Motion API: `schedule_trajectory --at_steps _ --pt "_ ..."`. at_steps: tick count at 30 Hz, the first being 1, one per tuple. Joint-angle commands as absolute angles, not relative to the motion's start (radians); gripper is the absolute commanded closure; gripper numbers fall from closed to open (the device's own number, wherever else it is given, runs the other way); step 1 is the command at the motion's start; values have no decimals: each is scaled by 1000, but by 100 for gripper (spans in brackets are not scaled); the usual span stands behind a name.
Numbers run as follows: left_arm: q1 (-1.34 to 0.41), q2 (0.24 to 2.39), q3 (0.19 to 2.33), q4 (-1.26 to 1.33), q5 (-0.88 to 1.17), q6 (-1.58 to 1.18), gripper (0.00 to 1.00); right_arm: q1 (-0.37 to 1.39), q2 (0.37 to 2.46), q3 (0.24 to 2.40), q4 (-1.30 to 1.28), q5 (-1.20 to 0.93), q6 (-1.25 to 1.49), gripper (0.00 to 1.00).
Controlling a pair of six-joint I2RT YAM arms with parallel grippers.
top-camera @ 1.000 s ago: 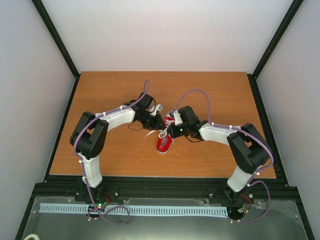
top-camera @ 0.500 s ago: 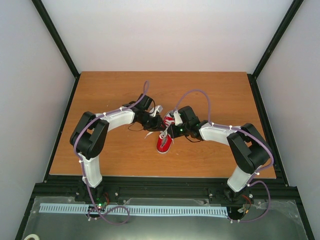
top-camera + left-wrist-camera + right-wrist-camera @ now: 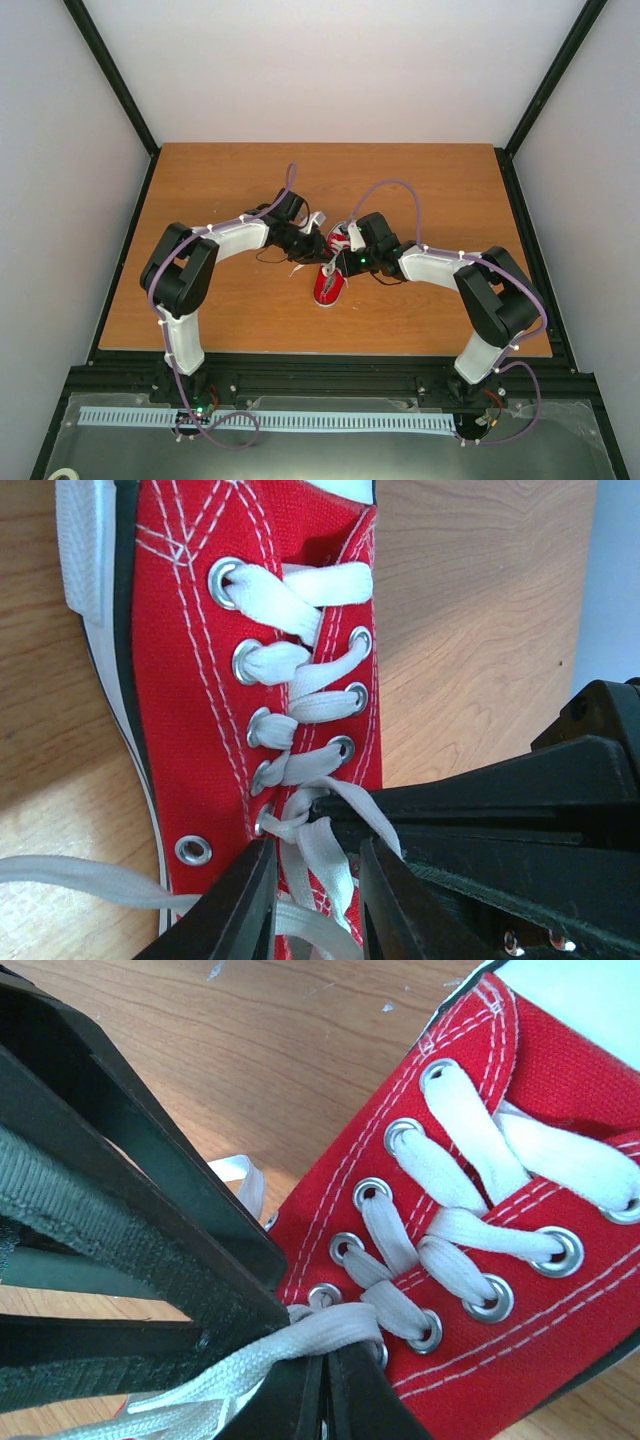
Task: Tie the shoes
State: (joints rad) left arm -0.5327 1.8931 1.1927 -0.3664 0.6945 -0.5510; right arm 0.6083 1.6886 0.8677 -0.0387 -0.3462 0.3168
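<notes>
The red sneaker (image 3: pixel 328 286) lies on the table with its white toe cap away from the arms' bases. It fills the left wrist view (image 3: pixel 190 680) and the right wrist view (image 3: pixel 520 1290). Both grippers meet at its top eyelets. My left gripper (image 3: pixel 312 242) (image 3: pixel 312 900) is open, its fingers (image 3: pixel 240 905) straddling loose white lace strands (image 3: pixel 325 865) without pinching them. My right gripper (image 3: pixel 345 256) (image 3: pixel 328 1400) is shut, its tips under a white lace (image 3: pixel 300 1340) that runs across them from the top crossing. I cannot see whether that lace is pinched.
A loose lace end (image 3: pixel 90 880) trails on the wooden table (image 3: pixel 220 180) left of the shoe, and another piece (image 3: pixel 240 1175) lies beside its heel. The right gripper's black body (image 3: pixel 520 810) crowds the left wrist view. Black frame rails edge the table.
</notes>
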Motion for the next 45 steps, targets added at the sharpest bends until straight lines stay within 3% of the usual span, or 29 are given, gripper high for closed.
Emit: schedule_trajectory --at_steps 1,12,25,45 --pt "-540 1923 1192 -320 760 -566 74 615 1676 864 -23 -347 321 97" --pt "-540 1944 1209 -365 741 -562 88 615 1677 870 -24 -344 319 97" --pt "-540 1912 1203 -382 706 -590 72 615 1672 868 -16 -326 323 97" --pt "-540 1905 1201 -360 770 -620 62 615 1686 853 78 -400 413 97"
